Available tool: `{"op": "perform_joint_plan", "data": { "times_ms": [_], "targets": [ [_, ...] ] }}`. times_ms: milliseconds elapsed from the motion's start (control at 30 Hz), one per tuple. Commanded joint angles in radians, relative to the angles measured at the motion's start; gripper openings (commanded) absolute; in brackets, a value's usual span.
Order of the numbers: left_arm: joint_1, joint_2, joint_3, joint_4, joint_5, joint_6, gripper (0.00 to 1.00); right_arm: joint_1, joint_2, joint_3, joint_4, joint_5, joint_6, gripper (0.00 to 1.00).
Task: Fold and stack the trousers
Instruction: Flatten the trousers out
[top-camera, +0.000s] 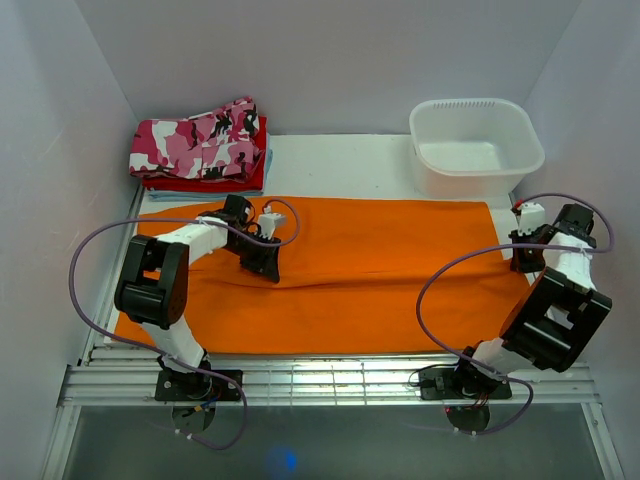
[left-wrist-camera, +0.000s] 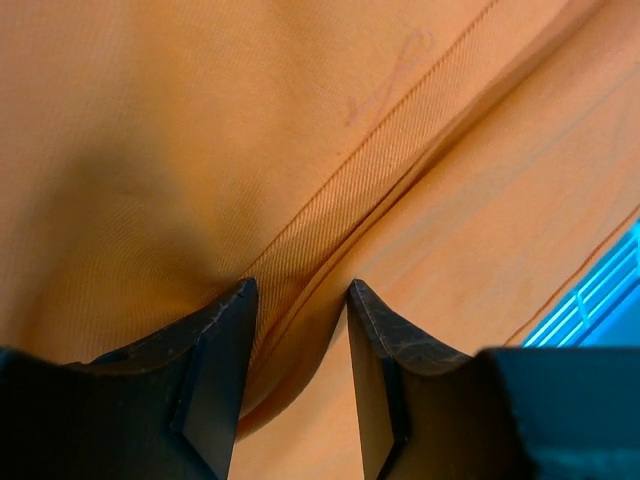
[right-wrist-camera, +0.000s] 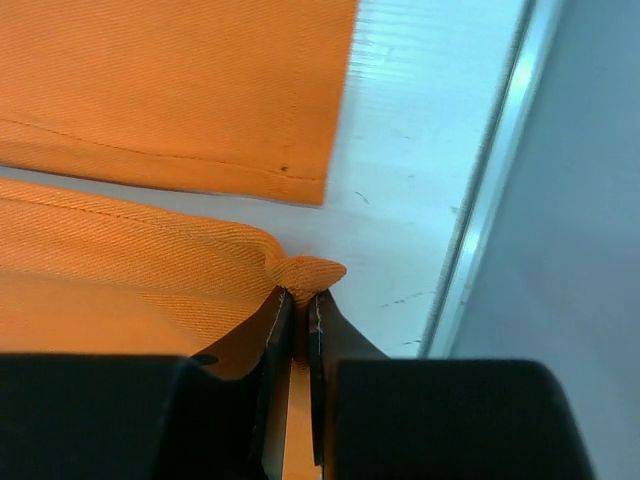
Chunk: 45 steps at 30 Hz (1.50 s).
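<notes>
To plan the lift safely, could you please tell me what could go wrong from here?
1. The right pincer nips only a small corner tip of the trousers; it may slip out on lifting.
2. The left pincer is open astride a seam ridge; it may catch one layer only.

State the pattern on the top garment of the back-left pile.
The top garment is pink, white, black camouflage; top external view.

white-and-black arms (top-camera: 165, 290) with looped purple cables (top-camera: 71, 280), ending in black wedge-shaped jaws.
</notes>
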Motion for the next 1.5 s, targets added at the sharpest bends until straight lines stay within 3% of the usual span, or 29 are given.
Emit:
{"op": "perform_joint_plan", "data": {
  "times_ms": [0, 100, 200, 233, 333, 433, 500, 533, 633, 767, 900, 1000, 1067, 1100, 1133, 1200, 1267, 1467],
  "targets": [
    [0.050, 0.023, 0.007, 0.105, -0.189, -0.054, 0.54, -0.038, -0.019, -0.048, 0.177, 0.068, -0.058, 0.08],
    [0.053, 0.043, 0.057, 0.129, -0.148, -0.123, 0.58, -0.037, 0.012, -0.056, 0.184, 0.050, -0.061, 0.08],
    [0.053, 0.047, 0.142, 0.134, -0.090, -0.178, 0.61, -0.027, 0.088, 0.025, 0.118, 0.051, -0.049, 0.51],
    [0.053, 0.038, 0.162, 0.125, -0.083, -0.184, 0.62, -0.029, 0.103, 0.053, 0.069, 0.061, -0.043, 0.80],
    [0.058, -0.014, 0.226, 0.094, -0.091, -0.172, 0.65, -0.037, 0.080, 0.101, 0.040, 0.067, -0.053, 0.87],
    [0.082, -0.064, 0.260, 0.012, -0.094, -0.126, 0.69, -0.038, -0.003, 0.099, -0.035, -0.003, -0.110, 0.84],
    [0.108, -0.086, 0.259, -0.042, -0.080, -0.090, 0.69, -0.035, -0.043, 0.093, -0.156, -0.066, -0.171, 0.72],
    [0.122, -0.097, 0.246, -0.085, -0.071, -0.055, 0.69, -0.030, -0.049, 0.083, -0.195, -0.105, -0.190, 0.59],
    [0.183, -0.146, 0.176, -0.114, -0.066, -0.008, 0.69, -0.004, -0.040, -0.006, -0.276, -0.108, -0.242, 0.48],
    [0.323, -0.157, 0.165, -0.120, -0.017, 0.030, 0.68, -0.001, -0.011, -0.158, -0.201, -0.059, -0.277, 0.44],
    [0.467, -0.062, 0.292, -0.154, 0.029, 0.073, 0.68, -0.001, 0.003, -0.279, -0.146, -0.004, -0.326, 0.42],
    [0.504, -0.004, 0.407, -0.153, -0.002, 0.110, 0.66, 0.002, -0.017, -0.321, -0.138, 0.030, -0.386, 0.40],
    [0.518, 0.058, 0.487, -0.144, -0.026, 0.124, 0.64, 0.003, -0.023, -0.228, -0.222, 0.000, -0.411, 0.38],
    [0.579, 0.139, 0.560, -0.116, -0.001, 0.121, 0.60, 0.012, -0.009, -0.036, -0.334, -0.154, -0.394, 0.39],
    [0.579, 0.139, 0.588, -0.116, 0.000, 0.121, 0.60, 0.013, -0.009, -0.034, -0.350, -0.156, -0.368, 0.39],
    [0.625, 0.187, 0.646, -0.110, 0.024, 0.118, 0.58, 0.052, 0.037, 0.162, -0.361, -0.231, -0.316, 0.42],
    [0.661, 0.277, 0.758, -0.128, 0.039, 0.121, 0.58, 0.101, 0.102, 0.307, -0.338, -0.266, -0.221, 0.43],
    [0.688, 0.450, 0.927, -0.153, 0.006, 0.145, 0.56, 0.290, 0.305, 0.454, -0.163, -0.257, -0.009, 0.44]
  ]
}}
